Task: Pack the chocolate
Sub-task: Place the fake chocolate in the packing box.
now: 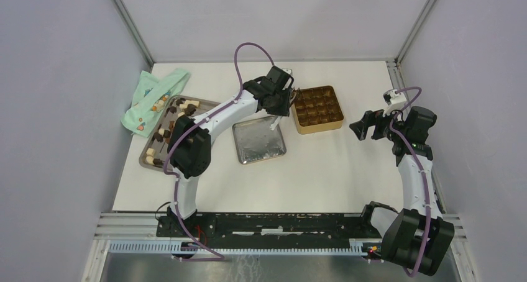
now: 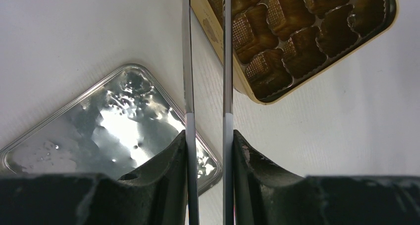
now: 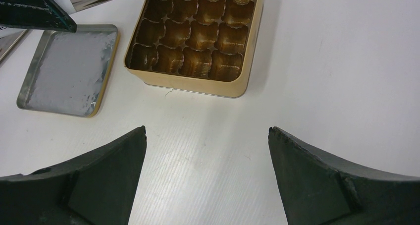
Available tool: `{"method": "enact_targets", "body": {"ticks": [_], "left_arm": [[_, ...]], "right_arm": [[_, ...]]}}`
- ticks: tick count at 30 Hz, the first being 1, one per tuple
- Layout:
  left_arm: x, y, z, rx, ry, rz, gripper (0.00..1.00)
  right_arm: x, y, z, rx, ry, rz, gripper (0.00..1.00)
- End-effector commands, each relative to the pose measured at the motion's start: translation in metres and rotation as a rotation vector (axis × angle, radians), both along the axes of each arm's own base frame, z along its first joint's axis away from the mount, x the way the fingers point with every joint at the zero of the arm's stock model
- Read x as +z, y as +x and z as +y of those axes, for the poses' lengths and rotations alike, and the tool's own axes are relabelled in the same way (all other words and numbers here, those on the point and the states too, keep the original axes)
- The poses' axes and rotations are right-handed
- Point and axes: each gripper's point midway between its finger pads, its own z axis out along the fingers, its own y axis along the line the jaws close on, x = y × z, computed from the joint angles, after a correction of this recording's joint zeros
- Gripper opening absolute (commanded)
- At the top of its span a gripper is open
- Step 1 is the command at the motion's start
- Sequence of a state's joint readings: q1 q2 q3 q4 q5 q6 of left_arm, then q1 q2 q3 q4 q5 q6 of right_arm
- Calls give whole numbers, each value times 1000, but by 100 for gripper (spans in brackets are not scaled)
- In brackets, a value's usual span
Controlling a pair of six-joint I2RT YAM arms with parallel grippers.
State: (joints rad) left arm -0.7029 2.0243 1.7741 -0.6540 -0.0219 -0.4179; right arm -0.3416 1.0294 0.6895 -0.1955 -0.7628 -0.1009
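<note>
Found at nine to ten o'clock on the matte white desk (image 1: 335,170): the chocolate (image 1: 184,112), small blocky chunks in dark brown, mid-brown and cream-white, scattered across a shallow, dull metal tray (image 1: 144,154) with rounded corners. Just beyond that, toward eleven o'clock, a crumpled, pale green printed bag (image 1: 152,102). Near the centre, lying flat, a square silvery lid (image 1: 259,139) with rounded corners, a raised rim and a blotchy, mirror-like face. Just beside it at one o'clock, a square gold tin (image 3: 198,87), smooth-walled, with a grid of glossy, fluted amber-brown cups inside. Clamped between the black, rough-edged fingers of the left hand (image 2: 209,140): long tweezers (image 2: 227,61), two thin, flat, bright steel blades running parallel with a narrow gap between them, reaching out over the tin's nine-o'clock edge, tips cut off in the left wrist view. At three o'clock, well apart from the tin, the right hand (image 3: 207,136), spread wide with nothing between its dark, wedge-shaped fingers, above bare desk and facing the tin.
</note>
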Motion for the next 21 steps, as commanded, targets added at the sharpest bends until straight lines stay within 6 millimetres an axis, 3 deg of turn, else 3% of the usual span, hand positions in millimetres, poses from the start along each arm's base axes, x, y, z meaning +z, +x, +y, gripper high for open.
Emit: {"method": "enact_targets", "body": {"ticks": [1, 21], "left_arm": [[25, 13, -13, -21, -40, -76, 34], [31, 13, -18, -6, -74, -65, 41]], "right_arm": [[9, 2, 1, 10, 2, -43, 98], [10, 2, 2, 14, 8, -43, 98]]}}
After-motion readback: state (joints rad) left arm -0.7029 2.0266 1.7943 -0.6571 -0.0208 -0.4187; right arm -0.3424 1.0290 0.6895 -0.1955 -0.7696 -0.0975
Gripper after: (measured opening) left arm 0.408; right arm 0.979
